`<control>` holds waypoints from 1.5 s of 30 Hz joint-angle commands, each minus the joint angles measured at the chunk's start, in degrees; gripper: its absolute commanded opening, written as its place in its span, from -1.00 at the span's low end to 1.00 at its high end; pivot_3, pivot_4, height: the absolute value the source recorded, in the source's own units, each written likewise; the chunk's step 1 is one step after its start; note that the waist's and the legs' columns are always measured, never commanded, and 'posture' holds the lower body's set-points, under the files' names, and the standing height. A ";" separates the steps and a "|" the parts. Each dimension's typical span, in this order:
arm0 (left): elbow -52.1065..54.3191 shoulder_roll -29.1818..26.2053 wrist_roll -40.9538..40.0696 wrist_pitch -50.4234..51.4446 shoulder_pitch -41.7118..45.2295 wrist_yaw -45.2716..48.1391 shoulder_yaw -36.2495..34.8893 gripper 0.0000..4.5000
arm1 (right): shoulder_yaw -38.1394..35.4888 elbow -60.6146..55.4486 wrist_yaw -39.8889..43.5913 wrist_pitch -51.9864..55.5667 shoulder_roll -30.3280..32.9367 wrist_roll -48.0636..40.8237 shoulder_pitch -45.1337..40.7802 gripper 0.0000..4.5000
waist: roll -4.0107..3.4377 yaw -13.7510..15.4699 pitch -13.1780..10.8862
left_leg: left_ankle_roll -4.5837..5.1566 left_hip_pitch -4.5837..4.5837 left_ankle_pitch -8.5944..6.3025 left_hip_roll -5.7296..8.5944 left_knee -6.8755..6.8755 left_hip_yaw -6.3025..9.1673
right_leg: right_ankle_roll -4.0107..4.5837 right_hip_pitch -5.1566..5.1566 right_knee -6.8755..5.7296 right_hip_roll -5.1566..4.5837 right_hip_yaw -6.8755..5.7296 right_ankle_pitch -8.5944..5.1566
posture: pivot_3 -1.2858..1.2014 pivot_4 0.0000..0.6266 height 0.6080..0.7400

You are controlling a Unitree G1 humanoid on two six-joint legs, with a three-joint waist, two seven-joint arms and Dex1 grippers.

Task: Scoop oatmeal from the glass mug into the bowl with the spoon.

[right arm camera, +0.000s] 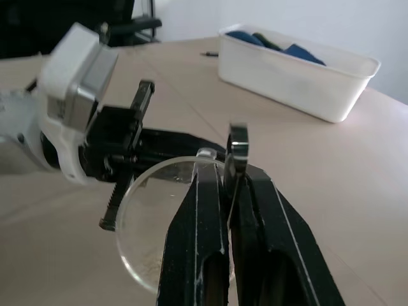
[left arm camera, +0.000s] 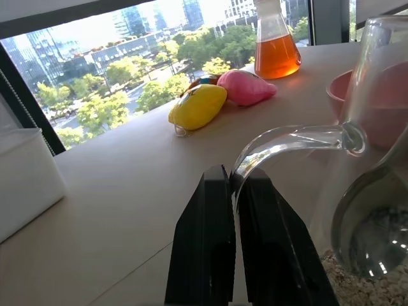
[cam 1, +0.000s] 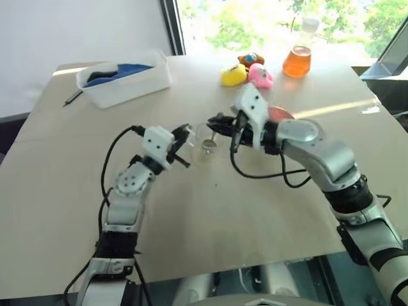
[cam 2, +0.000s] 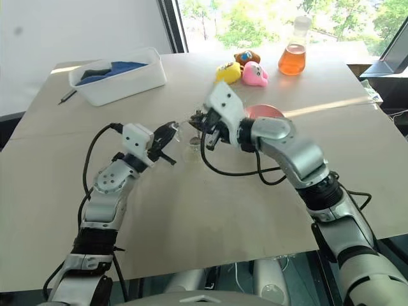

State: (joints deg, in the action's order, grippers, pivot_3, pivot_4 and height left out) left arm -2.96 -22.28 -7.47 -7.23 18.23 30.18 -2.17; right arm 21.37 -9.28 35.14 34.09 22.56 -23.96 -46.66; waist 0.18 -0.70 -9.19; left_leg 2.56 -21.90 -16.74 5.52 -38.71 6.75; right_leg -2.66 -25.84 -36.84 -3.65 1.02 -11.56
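Note:
The clear glass mug point(cam 1: 205, 143) is near the table's middle, and my left gripper point(cam 1: 185, 137) is shut on its side handle point(left arm camera: 287, 141). A little pale oatmeal point(left arm camera: 357, 290) lies at the mug's bottom. My right gripper point(cam 1: 217, 124) reaches in from the right, shut on the silver spoon's thin handle point(right arm camera: 238, 150). The spoon's oval end point(left arm camera: 373, 229) is inside the mug, just above the oats. The mug's mouth point(right arm camera: 169, 223) faces my right gripper. The pink bowl point(cam 2: 264, 111) stands just behind my right wrist, partly hidden by it.
A white tub point(cam 1: 127, 80) holding blue cloth stands at the back left, with a dark pen point(cam 1: 72, 97) beside it. A yellow toy point(cam 1: 234, 75), a pink toy point(cam 1: 261, 76) and an orange-liquid flask point(cam 1: 298, 57) are at the back.

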 commanded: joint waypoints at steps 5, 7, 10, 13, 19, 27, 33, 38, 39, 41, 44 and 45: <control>1.80 -0.49 0.02 -1.25 2.80 1.38 0.36 -0.98 | -1.43 -0.33 2.05 1.26 -2.26 3.19 0.29 -1.00 | 0.00 -0.09 0.00 | 0.00 0.00 0.00 0.01 0.00 0.01 | 0.00 0.00 0.02 0.01 0.01 0.00 | 0.03 -0.52 1.00; 1.66 -0.69 0.51 -1.55 3.25 1.56 0.61 -0.98 | -4.20 -1.38 0.05 9.33 -4.03 -0.41 1.02 -1.00 | 0.00 -0.13 0.00 | 0.00 0.01 0.00 -0.01 0.00 0.02 | 0.00 0.00 0.00 0.03 0.02 0.00 | 0.03 -0.52 1.00; 0.29 -0.74 1.22 -2.17 3.73 1.51 0.69 -0.98 | -8.88 -2.80 -1.57 19.14 -5.95 -5.80 1.20 -1.00 | 0.00 -0.06 0.00 | -0.02 0.01 0.01 -0.01 -0.02 0.06 | 0.00 0.01 -0.03 0.02 0.02 0.00 | 0.03 -0.52 1.00; -0.66 -0.56 1.62 -2.54 4.08 1.68 0.89 -0.98 | -14.26 -2.76 -4.80 26.37 -8.36 -9.59 0.22 -1.00 | 0.00 -0.02 0.00 | -0.02 0.00 0.01 0.00 -0.03 0.09 | 0.00 0.03 -0.04 0.01 0.00 0.00 | 0.03 -0.52 1.00; -1.79 -0.08 2.02 -2.82 4.00 1.60 1.88 -0.98 | -29.15 1.32 -14.57 38.80 -15.92 -16.03 -4.89 -1.00 | -0.01 -0.18 0.00 | -0.02 0.01 0.01 0.01 -0.03 0.07 | 0.00 0.01 -0.09 0.02 0.03 0.00 | 0.03 -0.52 1.00; -5.40 1.60 1.00 -1.72 4.08 -1.23 0.39 -0.98 | -39.75 5.92 -20.49 44.35 -16.79 -18.95 -11.74 -1.00 | -0.02 -0.19 0.00 | -0.02 0.01 0.02 0.04 -0.05 0.07 | 0.00 0.00 -0.15 -0.01 0.02 0.00 | 0.03 -0.52 1.00; -7.09 2.68 1.00 -2.40 5.11 -2.12 0.15 -0.98 | -44.84 7.80 -24.13 46.93 -17.37 -20.37 -13.48 -1.00 | -0.02 -0.21 0.01 | -0.02 0.02 0.02 0.05 -0.13 0.06 | 0.00 0.00 -0.25 -0.02 0.04 0.00 | 0.03 -0.52 1.00; -8.88 3.83 1.94 -3.92 5.95 -2.73 0.79 -0.98 | -52.41 10.19 -30.24 50.42 -19.74 -21.28 -15.58 -1.00 | -0.02 -0.20 0.01 | -0.02 0.02 0.02 0.06 -0.27 0.05 | 0.00 0.00 -0.41 -0.04 0.07 0.00 | 0.03 -0.52 1.00; -9.43 3.99 2.17 -4.36 6.11 -2.85 0.86 -0.98 | -53.91 10.38 -31.49 51.07 -20.30 -21.33 -16.04 -1.00 | -0.02 -0.18 0.01 | -0.02 0.01 0.02 0.07 -0.30 0.05 | 0.00 0.00 -0.46 -0.05 0.08 0.00 | 0.03 -0.52 1.00; -10.77 4.48 2.29 -5.31 6.55 -3.07 0.81 -0.98 | -57.20 10.57 -34.21 52.77 -21.37 -21.05 -17.15 -1.00 | -0.03 -0.18 0.01 | -0.02 0.01 0.02 0.08 -0.37 0.05 | 0.00 -0.01 -0.55 -0.05 0.12 0.00 | 0.03 -0.52 1.00; -13.87 5.01 2.67 -7.55 7.67 -2.98 1.04 -0.98 | -61.99 10.83 -37.05 56.14 -21.56 -20.33 -19.27 -1.00 | -0.03 -0.07 0.01 | -0.02 0.01 0.02 0.12 -0.42 0.06 | 0.00 -0.01 -0.62 -0.10 0.14 0.00 | 0.03 -0.52 1.00; -14.65 5.10 2.73 -8.21 8.02 -2.92 1.06 -0.98 | -63.47 10.97 -37.88 57.02 -21.70 -20.02 -20.01 -1.00 | -0.03 -0.08 0.01 | -0.02 0.01 0.02 0.14 -0.42 0.05 | 0.00 -0.01 -0.64 -0.13 0.14 0.00 | 0.03 -0.52 1.00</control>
State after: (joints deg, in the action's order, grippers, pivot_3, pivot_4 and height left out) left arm -16.91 -17.16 -5.59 -13.41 25.28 27.31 -1.51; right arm -39.41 2.82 -1.23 89.94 0.69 -43.53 -64.22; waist 0.15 -0.77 -9.18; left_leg 2.54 -21.89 -16.72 5.67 -39.13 6.81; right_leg -2.66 -25.85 -37.49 -3.78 1.16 -11.56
